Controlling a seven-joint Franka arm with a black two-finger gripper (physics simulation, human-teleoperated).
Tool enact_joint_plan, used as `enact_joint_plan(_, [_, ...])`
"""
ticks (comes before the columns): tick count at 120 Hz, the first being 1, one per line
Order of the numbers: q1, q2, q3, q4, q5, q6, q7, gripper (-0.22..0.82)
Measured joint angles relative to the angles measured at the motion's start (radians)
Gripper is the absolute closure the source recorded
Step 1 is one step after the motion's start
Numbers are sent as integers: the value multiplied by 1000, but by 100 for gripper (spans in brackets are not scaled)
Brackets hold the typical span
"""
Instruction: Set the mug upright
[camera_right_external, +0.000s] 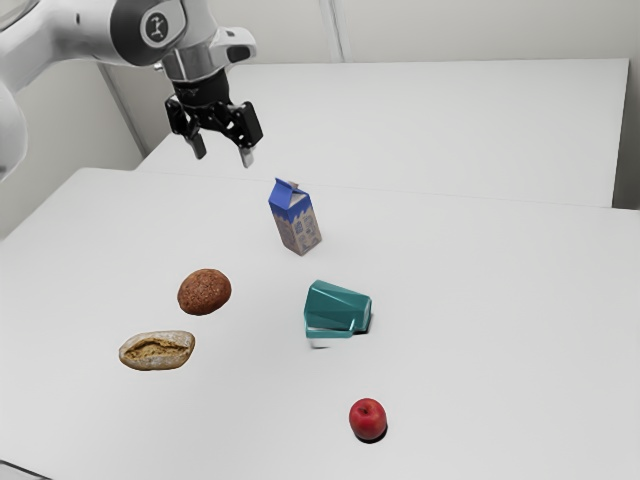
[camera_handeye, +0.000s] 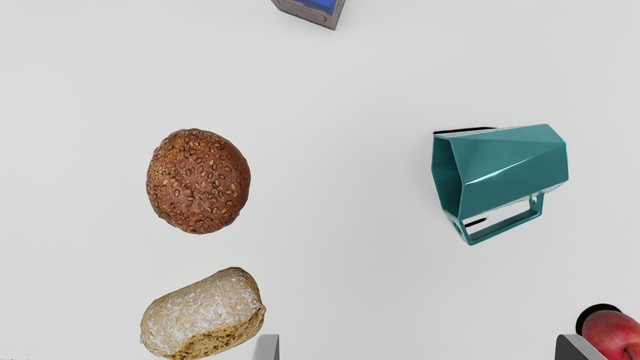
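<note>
The mug (camera_right_external: 338, 304) lies on its side around the middle of the table (camera_right_external: 520, 300), not upright. Its open end faces the two breads, its base points away from them, and its handle is on the side turned away from the carton (camera_right_external: 298, 225).

The gripper (camera_right_external: 223, 154) is in the air above the table, toward the far edge and the far corner at the exterior view's left. Its two fingers stand wide apart with nothing between them. The mug is well below the hand and well apart from it, closer to the exterior camera and farther toward the exterior view's right. In the wrist view the mug lies out ahead of the fingertips, within the span between them but closer to the line of the finger beside the apple (camera_right_external: 368, 419). Neither finger touches it.

The carton, blue at the top, stands between the mug and the far edge. The round seeded bun (camera_right_external: 204, 292) is on the mug's open side, toward the table edge at the exterior view's left. The pale split roll (camera_right_external: 157, 351) lies just beside the bun, farther from the far edge. The red apple is farther still from that edge than the mug, apart from everything else.
</note>
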Motion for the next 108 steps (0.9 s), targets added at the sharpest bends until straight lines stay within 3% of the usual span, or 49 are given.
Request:
enact_joint_plan(32, [7,-5,1,-14,-26,-6,-11,0])
enact_joint_plan(58, [59,-20,4,-119,-154,25,-15,0])
enact_joint_plan(89, [103,-62,4,-421,-425,272,88,0])
enact_joint_plan(108, [128,-48,3,-541,-596,421,206,0])
